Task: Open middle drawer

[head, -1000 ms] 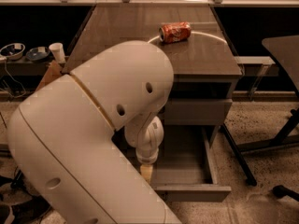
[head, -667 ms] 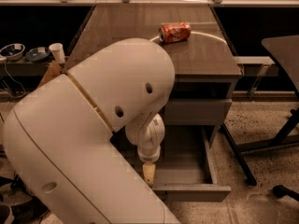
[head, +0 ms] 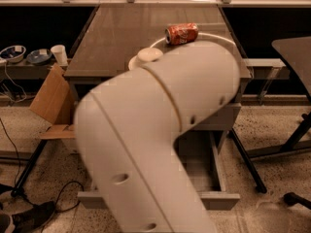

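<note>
My gripper is hidden behind my own white arm, which fills the middle of the camera view. A grey metal drawer stands pulled out under the desk. Its front panel is near the bottom edge and its bare inside shows to the right of the arm. Above it a closed grey drawer front shows beside the arm. No handle shows. I cannot tell from here which of the three drawers is the open one.
A red soda can lies on its side on the desk, and a white dish sits by the arm. A cardboard box and paper cup are at the left. Another table and desk legs are at the right. Cables lie on the floor.
My arm has swung up and to the right. The wrist that hung over the open drawer is now hidden behind the arm. The drawer stays pulled out.
</note>
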Available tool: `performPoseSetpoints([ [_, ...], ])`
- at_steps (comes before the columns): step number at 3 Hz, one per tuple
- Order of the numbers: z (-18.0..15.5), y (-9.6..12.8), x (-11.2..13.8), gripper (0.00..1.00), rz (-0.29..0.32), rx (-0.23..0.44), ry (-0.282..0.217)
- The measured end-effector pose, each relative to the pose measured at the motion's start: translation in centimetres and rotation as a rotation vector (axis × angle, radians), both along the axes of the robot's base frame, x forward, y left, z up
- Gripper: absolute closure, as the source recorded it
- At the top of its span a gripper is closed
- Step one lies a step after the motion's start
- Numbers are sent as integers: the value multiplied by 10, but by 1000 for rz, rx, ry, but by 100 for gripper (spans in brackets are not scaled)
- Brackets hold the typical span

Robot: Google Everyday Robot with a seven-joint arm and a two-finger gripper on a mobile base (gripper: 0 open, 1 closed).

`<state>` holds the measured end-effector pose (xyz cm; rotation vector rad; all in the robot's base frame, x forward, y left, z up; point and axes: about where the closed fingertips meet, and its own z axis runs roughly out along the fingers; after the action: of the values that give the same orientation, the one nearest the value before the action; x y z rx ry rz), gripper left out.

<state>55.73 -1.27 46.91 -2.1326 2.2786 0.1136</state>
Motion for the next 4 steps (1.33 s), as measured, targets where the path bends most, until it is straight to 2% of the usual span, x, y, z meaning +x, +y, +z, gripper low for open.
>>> performPoseSetpoints([
  [1,4,-9,5,0,63,110,85],
  [2,10,-22,7,0,118,193,142],
  [3,19,-38,3,0,119,245,143],
  [4,24,-69,-13,0,76,307,127],
])
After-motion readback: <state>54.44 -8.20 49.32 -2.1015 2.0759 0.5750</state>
